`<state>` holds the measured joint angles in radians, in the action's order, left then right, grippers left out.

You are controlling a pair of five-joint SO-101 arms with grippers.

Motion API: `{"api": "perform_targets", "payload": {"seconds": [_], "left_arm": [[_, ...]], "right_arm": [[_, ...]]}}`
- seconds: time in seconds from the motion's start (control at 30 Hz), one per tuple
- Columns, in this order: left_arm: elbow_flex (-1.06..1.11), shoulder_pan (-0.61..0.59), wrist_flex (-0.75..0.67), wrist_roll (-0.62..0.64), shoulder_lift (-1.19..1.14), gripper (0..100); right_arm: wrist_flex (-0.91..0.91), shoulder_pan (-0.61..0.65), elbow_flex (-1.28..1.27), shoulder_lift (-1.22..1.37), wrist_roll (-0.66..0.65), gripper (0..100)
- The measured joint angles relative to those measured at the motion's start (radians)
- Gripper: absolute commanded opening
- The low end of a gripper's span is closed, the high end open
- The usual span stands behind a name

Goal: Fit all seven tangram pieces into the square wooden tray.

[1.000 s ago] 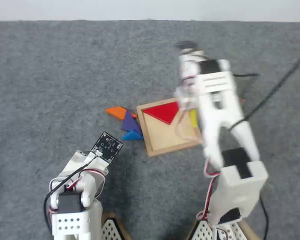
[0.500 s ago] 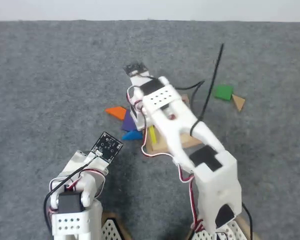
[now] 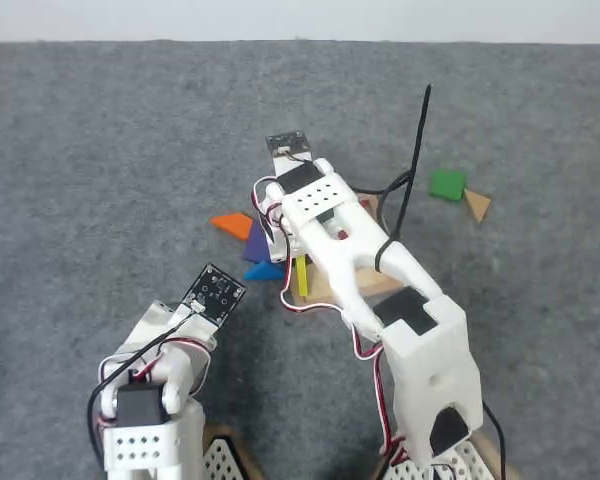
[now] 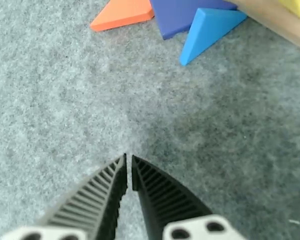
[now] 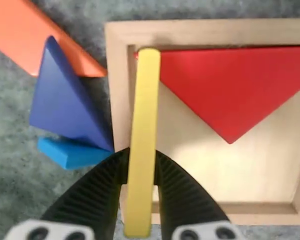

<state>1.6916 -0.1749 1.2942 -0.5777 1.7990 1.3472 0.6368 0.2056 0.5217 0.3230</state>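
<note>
The right jaws are pinching a yellow piece (image 5: 142, 140) that is standing on its thin edge. The piece is reaching forward from between the jaws, along the inner wall of the wooden tray (image 5: 117, 100), and its far end is sitting at the tray's corner. Whether it is touching the tray floor cannot be told. Just beyond that far end, a red triangle (image 5: 235, 85) is lying flat inside the tray against the wall farthest from the jaws, its point aiming back toward them.

Outside the tray, just beside the right jaws, a dark blue triangle (image 5: 65, 100) is resting partly on a light blue triangle (image 5: 70, 152). An orange piece (image 5: 25, 35) is lying farther ahead, touching the dark blue one. A green square (image 3: 447, 184) and a tan triangle (image 3: 477, 205) are lying near each other on the other side of the tray, well apart from both pairs of jaws.

The left jaws are pressed almost together, holding nothing, and are hovering over bare surface. The same three loose pieces are lying ahead of them, close together.

A grey, felt-like covering is spreading over the whole tabletop (image 3: 100, 150). A pale wall (image 3: 280, 18) is showing beyond its far edge.
</note>
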Motion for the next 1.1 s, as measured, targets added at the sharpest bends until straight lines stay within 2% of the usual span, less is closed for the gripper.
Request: {"api": "perform_targets", "payload": {"seconds": [0.17, 0.43, 0.73, 1.1], "left_arm": [[0.0, 0.0, 0.0, 0.0, 0.0, 1], [0.0, 0.0, 0.0, 0.0, 0.0, 1], [0.0, 0.0, 0.0, 0.0, 0.0, 1], [0.0, 0.0, 0.0, 0.0, 0.0, 1]], "right_arm": [[0.002, 0.002, 0.0, 0.0, -0.054, 17.4], [0.041, -0.008, 0.0, 0.0, -0.057, 17.4], [0.043, -0.103, 0.0, 0.0, -0.114, 17.4], [0.043, -0.069, 0.0, 0.0, -0.124, 17.5]]}}
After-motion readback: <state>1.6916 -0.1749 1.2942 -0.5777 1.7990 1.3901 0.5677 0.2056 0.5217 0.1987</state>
